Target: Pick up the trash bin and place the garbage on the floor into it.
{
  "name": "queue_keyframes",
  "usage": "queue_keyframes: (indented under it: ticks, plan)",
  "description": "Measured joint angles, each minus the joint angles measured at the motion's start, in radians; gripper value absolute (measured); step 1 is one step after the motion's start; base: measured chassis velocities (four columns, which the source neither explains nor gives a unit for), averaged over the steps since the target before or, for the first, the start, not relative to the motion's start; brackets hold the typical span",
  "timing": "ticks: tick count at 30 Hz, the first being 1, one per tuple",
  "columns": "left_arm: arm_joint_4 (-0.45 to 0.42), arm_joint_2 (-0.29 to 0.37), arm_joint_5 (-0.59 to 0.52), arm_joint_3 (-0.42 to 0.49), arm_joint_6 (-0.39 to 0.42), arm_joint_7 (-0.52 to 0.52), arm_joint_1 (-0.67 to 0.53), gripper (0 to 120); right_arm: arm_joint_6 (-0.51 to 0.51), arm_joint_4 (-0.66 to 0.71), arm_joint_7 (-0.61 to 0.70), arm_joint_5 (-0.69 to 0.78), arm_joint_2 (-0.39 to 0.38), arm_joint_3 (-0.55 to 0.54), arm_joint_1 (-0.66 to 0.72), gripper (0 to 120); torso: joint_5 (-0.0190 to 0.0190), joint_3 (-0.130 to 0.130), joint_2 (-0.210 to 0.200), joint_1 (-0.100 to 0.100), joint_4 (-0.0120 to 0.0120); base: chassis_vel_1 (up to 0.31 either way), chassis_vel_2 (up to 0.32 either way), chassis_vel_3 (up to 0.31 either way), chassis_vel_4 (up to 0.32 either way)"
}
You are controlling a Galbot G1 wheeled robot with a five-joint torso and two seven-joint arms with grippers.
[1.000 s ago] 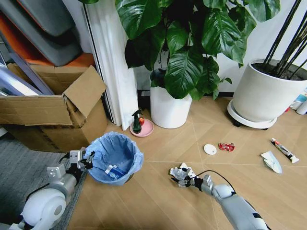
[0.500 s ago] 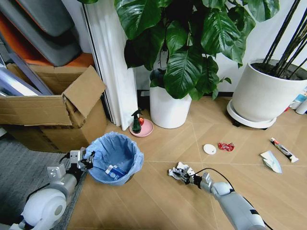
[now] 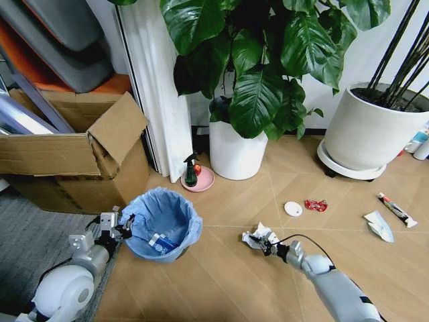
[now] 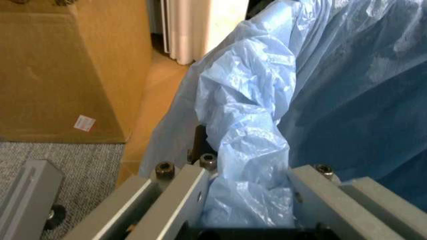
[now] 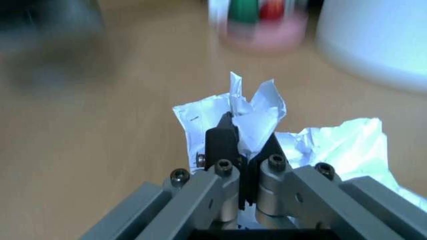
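Note:
The trash bin [image 3: 161, 225], small, round and lined with a crinkled light-blue bag [image 4: 253, 125], stands on the floor [image 3: 221, 282] at the lower left. My left gripper [image 3: 119, 227] is shut on the bin's rim at its left side. A blue-white carton [image 3: 161, 241] lies inside the bin. My right gripper [image 3: 267, 245] is shut on a crumpled white paper [image 3: 258, 236], which also shows between its fingers in the right wrist view [image 5: 250, 120]. More garbage lies to the right: a white disc [image 3: 293, 209], a red wrapper [image 3: 316, 205], a tube [image 3: 397, 210] and a white scrap [image 3: 379, 226].
An open cardboard box [image 3: 74, 157] stands behind the bin on the left. Two big white plant pots [image 3: 236, 151] [image 3: 372, 131] stand at the back. A green spray bottle on a pink dish [image 3: 196, 176] sits beside the middle pot. Grey carpet [image 3: 27, 241] lies left.
My right gripper has moved up and shut on the crumpled paper. The left gripper stays on the bin's rim.

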Motion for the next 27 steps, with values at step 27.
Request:
queue_keyframes:
  ticks: [27]
  plan:
    - [0.026,0.021,-0.006,0.020,0.000,0.002,-0.031,1,-0.152,0.378,-0.121,0.575,0.082,-0.783,0.512,0,0.0000,0.000,0.000,0.000,0.0009,0.000,0.000,0.000,0.000]
